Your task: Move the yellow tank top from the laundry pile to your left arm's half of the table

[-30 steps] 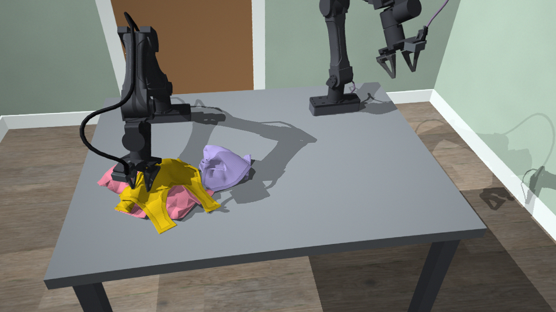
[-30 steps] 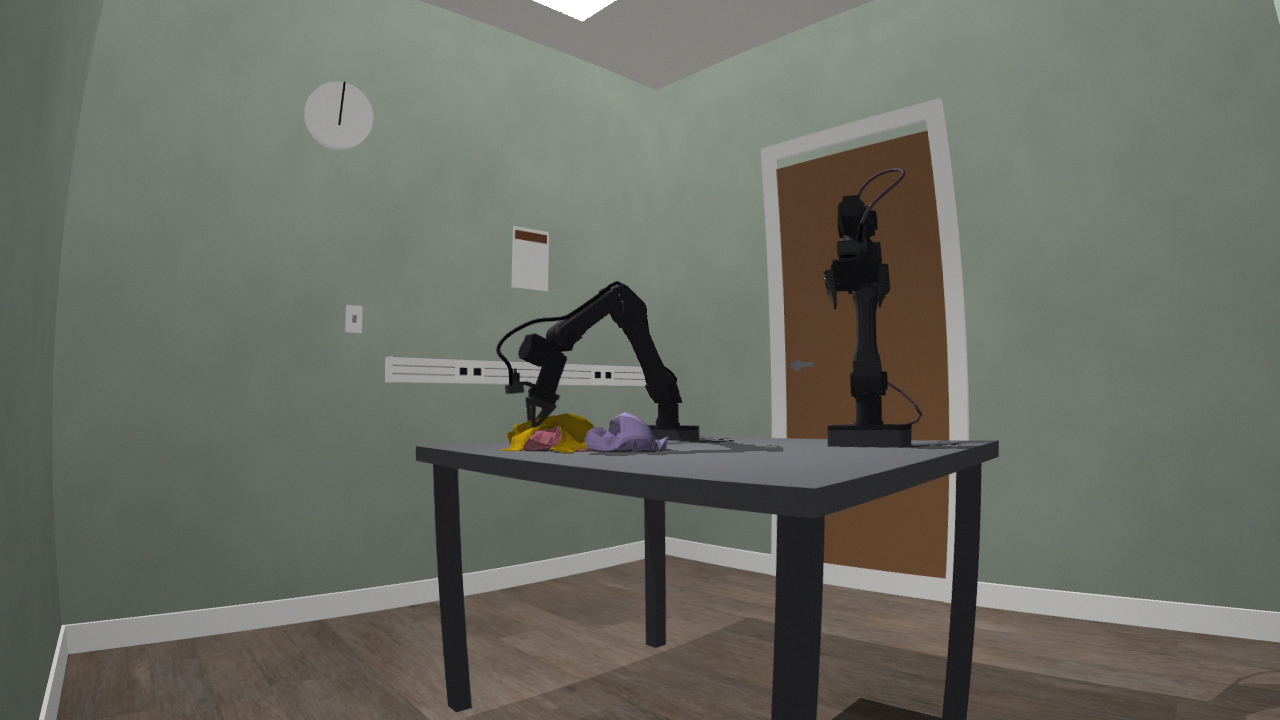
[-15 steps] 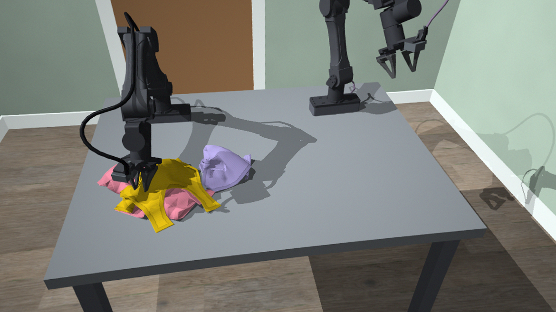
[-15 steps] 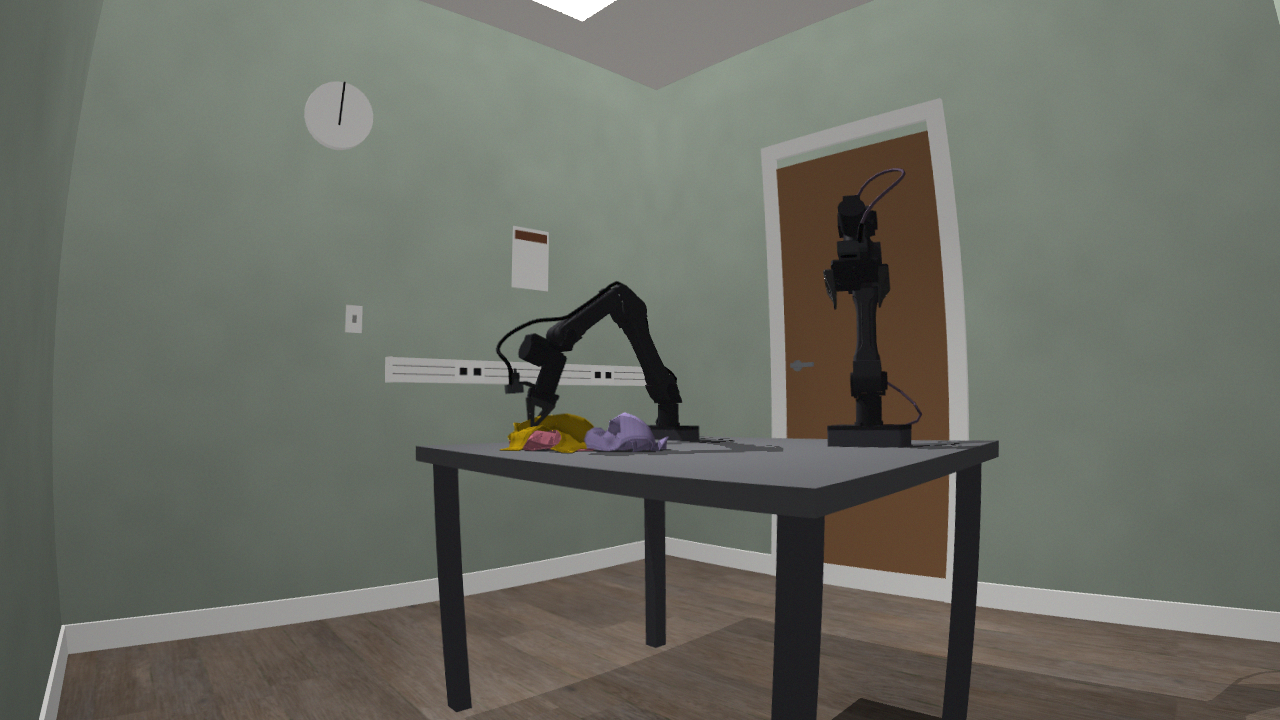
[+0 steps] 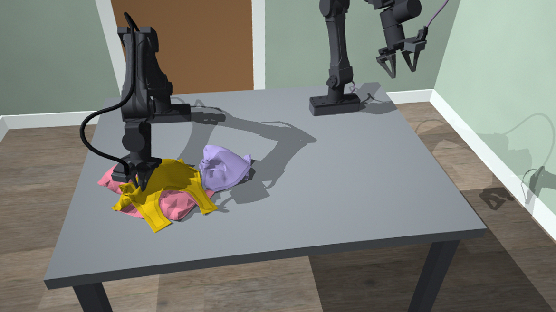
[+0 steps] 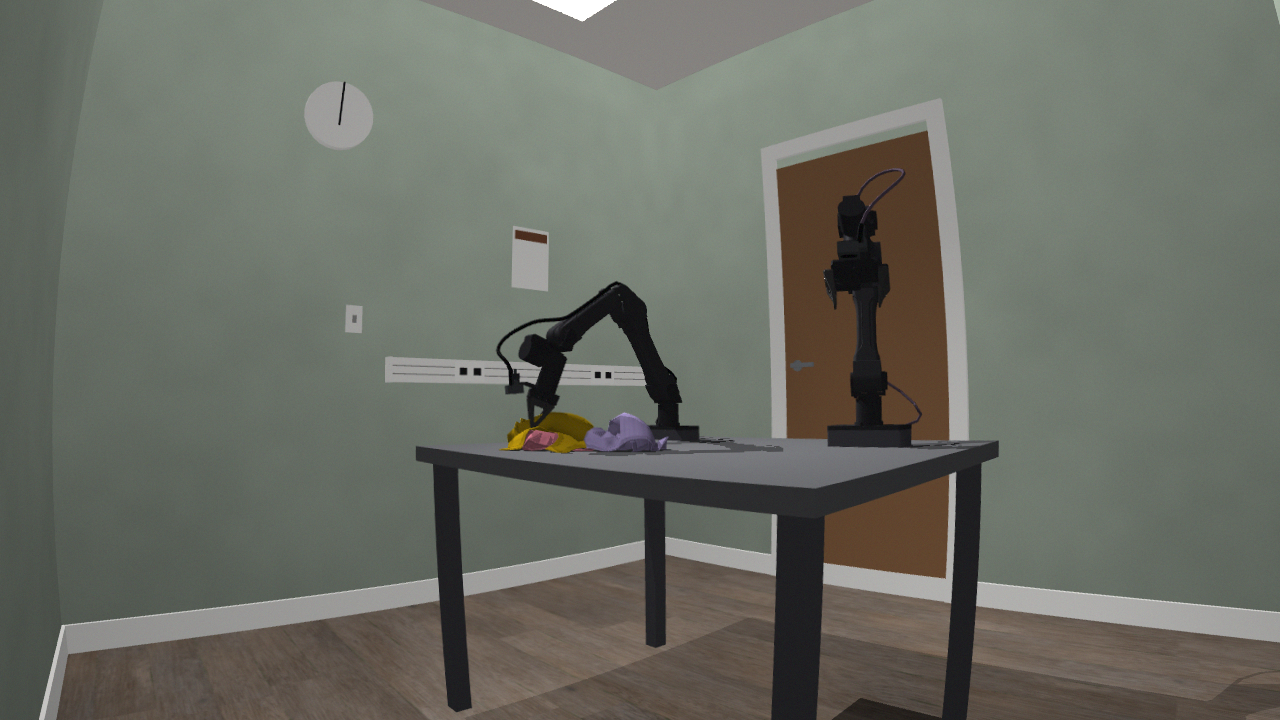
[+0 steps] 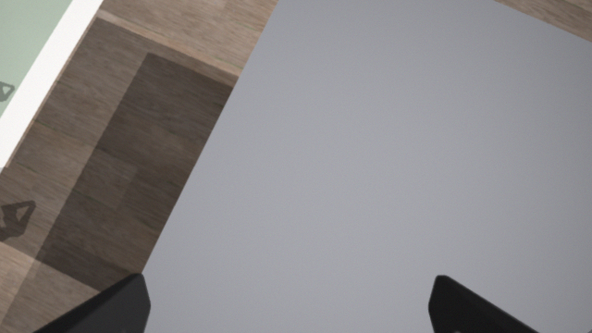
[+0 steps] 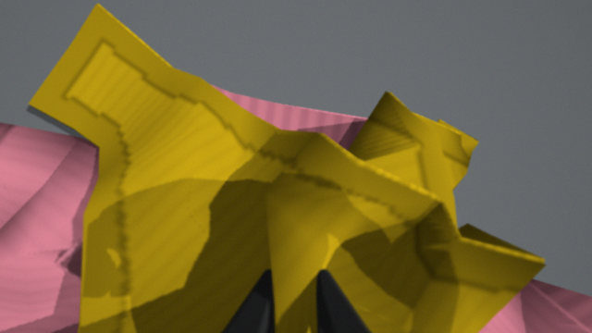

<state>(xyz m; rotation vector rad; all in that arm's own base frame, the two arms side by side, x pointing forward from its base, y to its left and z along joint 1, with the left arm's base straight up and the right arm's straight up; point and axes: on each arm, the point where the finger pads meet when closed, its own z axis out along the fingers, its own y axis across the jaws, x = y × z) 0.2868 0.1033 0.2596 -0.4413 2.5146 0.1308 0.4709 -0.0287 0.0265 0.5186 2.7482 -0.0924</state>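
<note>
Right arm (image 5: 134, 94) (image 6: 637, 326) reaching down, jaws nearly closed; left arm (image 5: 336, 41) (image 6: 865, 326) raised, jaws wide.
</note>
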